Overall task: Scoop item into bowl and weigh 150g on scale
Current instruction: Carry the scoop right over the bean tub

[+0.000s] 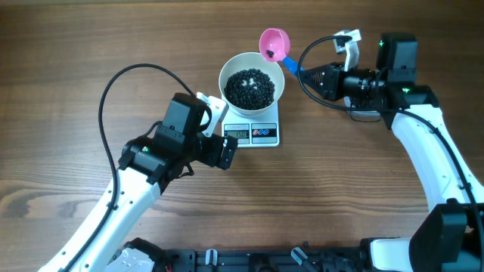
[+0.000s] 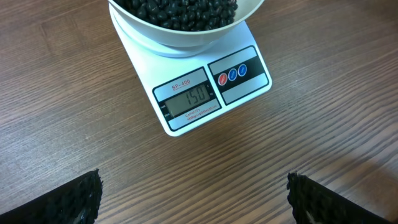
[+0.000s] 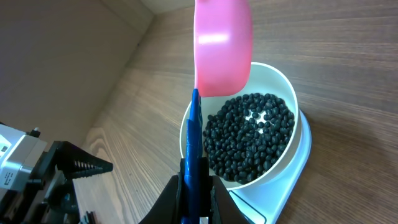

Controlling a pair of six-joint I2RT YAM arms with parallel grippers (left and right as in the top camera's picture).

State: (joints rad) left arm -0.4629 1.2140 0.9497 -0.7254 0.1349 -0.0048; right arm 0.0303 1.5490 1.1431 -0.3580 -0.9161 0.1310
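Overhead view shows the small round black beans (image 1: 250, 87) lying as a loose dark heap inside the round plain white bowl (image 1: 224, 78), and they fill most of its bottom. The white bowl stands on the small white rectangular digital kitchen scale (image 1: 265, 136), whose display and round buttons stick out from under the bowl on the side toward the robot. In the left wrist view the grey display (image 2: 188, 102) seems to read one, five, zero, so I judge that the target weight is reached, or very nearly. The pink plastic scoop with a blue handle (image 1: 274, 44) is held just beside the far right part of the bowl's rim; it looks almost empty, with perhaps one or two dark beans inside, but this is too small to tell surely. The right gripper (image 1: 308, 74) is closed tightly on the blue handle. The left gripper (image 1: 221, 130) stands wide open just beside the display edge of the scale and has hold of nothing. All of this is on a brown wooden table (image 1: 76, 45); another container, seemingly of dark beans, is partly seen under the right gripper. If the reading is right, the scooping and weighing look finished, and what remains is probably only to put the scoop down away from the bowl without touching the scale.
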